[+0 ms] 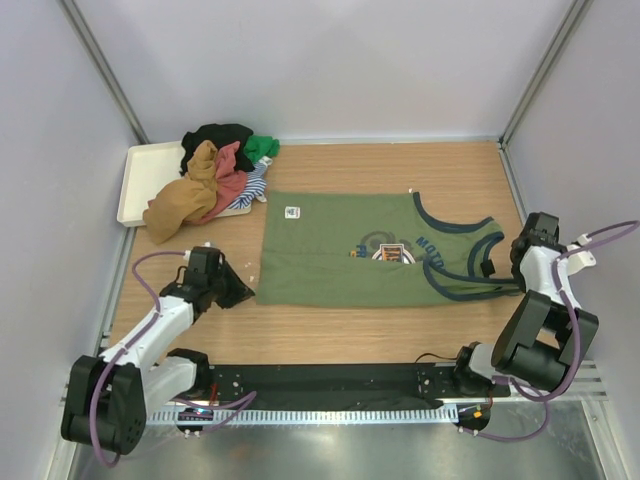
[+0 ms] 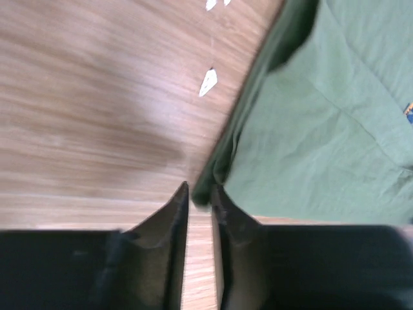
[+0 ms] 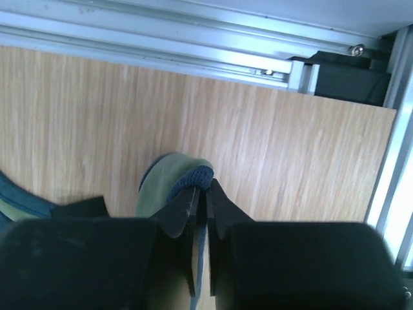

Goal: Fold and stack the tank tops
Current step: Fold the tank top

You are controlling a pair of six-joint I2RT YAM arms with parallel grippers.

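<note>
Right wrist view first: the right gripper (image 3: 201,187) has its jaws pressed together on a rolled loop of navy-trimmed strap belonging to the olive tank top (image 3: 169,174). The pinched cloth bulges just past the fingertips, above bare wood. From above, this gripper (image 1: 490,268) sits at the strap end of the olive tank top (image 1: 340,250), on the right side of the table (image 1: 350,335).

The left gripper (image 2: 200,190) has its jaws a narrow slit apart, with wood showing between them. The near corner of the olive tank top (image 2: 310,129) lies right at the fingertips, touching or almost touching them, and nothing is caught in the gap. In the top view this gripper (image 1: 243,292) is at the garment's near-left hem corner.

Between the two grippers the top lies with its near side folded over lengthwise, hem to the left and straps to the right, chest print facing up.

Beyond its far-left corner is a heap of tank tops (image 1: 215,175) in mustard, red, black, green and stripes. The heap rests partly on the cream tray (image 1: 140,180).
</note>
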